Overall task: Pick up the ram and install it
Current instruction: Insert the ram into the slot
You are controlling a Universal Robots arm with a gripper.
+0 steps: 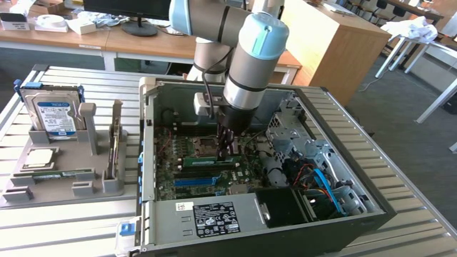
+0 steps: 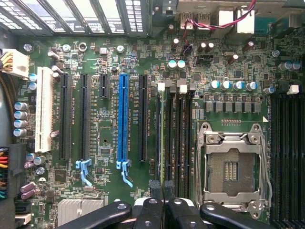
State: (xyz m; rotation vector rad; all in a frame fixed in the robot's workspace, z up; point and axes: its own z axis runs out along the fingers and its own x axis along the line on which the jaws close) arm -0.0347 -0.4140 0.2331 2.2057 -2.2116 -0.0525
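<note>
- Looking down from the wrist view, the green motherboard lies spread out: a long blue expansion slot, a white slot further along, and the open silver processor socket.
- That view also catches the tool close up. Its black fingertips are drawn almost together, pinching the thin top edge of the long, thin green circuit-board ram.
- From the wrist the ram is seen edge-on, a narrow line in the memory slot nearest the black and blue expansion slots, running parallel to them.
- Over to the exterior view, and the ram shows its green length. It stands on edge, its long axis running from the exterior view's left to right, and the tool is down on its right-hand end.
- The exterior view adds the grey and blue robot arm, reaching straight down into the open black computer case.
- Beside the case on the exterior view's left is a grey moulded holder. It carries an upright hard drive with a blue label, a square silver processor chip and a second green stick standing on edge.
- Everything rests on a slatted metal surface. Behind it are wooden desks and a dark monitor stand, on grey flooring.
</note>
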